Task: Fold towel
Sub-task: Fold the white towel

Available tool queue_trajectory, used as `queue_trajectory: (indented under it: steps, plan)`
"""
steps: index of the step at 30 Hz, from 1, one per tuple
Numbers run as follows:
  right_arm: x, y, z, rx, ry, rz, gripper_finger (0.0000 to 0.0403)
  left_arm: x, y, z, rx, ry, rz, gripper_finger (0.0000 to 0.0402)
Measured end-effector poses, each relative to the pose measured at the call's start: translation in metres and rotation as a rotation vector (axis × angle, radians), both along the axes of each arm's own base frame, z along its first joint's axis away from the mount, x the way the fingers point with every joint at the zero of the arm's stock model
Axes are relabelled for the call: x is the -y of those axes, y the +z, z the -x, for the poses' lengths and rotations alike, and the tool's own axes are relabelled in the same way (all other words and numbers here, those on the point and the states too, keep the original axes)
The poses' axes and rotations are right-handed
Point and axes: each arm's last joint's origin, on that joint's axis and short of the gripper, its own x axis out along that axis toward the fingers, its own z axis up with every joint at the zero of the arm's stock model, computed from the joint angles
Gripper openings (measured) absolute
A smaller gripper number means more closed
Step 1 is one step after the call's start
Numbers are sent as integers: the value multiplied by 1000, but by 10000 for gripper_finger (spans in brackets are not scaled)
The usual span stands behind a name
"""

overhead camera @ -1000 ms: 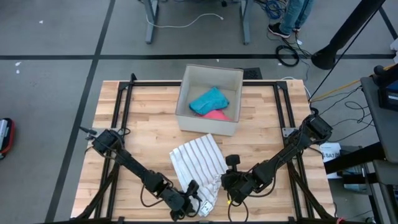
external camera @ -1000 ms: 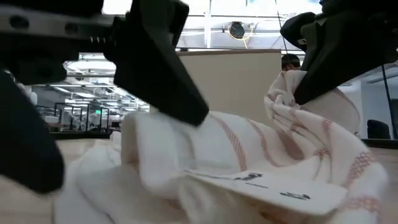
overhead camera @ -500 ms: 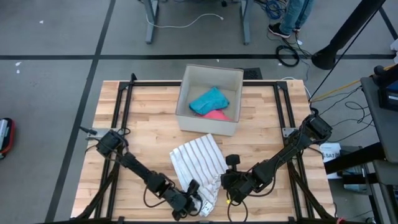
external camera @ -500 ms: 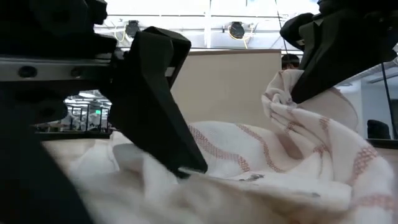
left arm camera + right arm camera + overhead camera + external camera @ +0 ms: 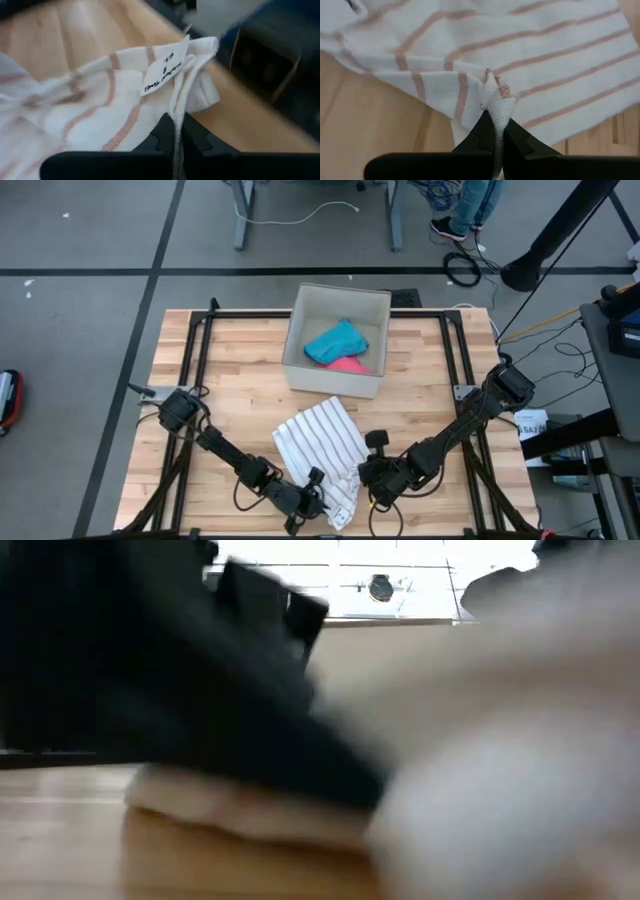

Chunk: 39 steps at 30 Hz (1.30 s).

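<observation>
Between both grippers at the table's near edge lies the towel (image 5: 320, 452), white with red stripes. Left gripper (image 5: 313, 502) clamped tight on the tagged corner; right gripper (image 5: 366, 476) clamped on a bunched edge fold. Likely light, limp, drapes and sags; best held at corners, as now. Long axis seems to run from the fingers away toward the box (image 5: 335, 341).
</observation>
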Motion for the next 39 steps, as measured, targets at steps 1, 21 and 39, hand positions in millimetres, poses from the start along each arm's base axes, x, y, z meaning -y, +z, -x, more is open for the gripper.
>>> queue_trajectory:
  steps: [1,21,39]
  plan:
    - [-1,2,3,-10,11,-3,0,3,3,0,26,11,20,10]
    - [19,109,48,271,180,-51,0,39,48,28,513,533,-62,9]
    - [98,88,-5,148,-34,85,44,20,46,32,525,1140,-186,25]
